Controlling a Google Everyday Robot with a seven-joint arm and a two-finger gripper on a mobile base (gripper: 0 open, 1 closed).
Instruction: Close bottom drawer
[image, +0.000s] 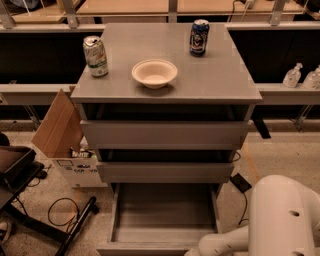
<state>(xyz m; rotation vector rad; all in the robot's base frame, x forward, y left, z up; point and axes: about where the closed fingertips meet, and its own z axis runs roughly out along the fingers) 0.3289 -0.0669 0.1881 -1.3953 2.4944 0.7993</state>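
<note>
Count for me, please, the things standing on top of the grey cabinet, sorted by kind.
Cans: 2 (green-and-silver can, blue can)
Bowls: 1 (cream bowl)
Total: 3
The end effector is out of view; the arm runs off the bottom edge beside the open bottom drawer.

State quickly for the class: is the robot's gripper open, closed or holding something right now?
The gripper: out of view, past the picture's lower edge where the white arm reaches beside the open bottom drawer; its state cannot be told.
</note>
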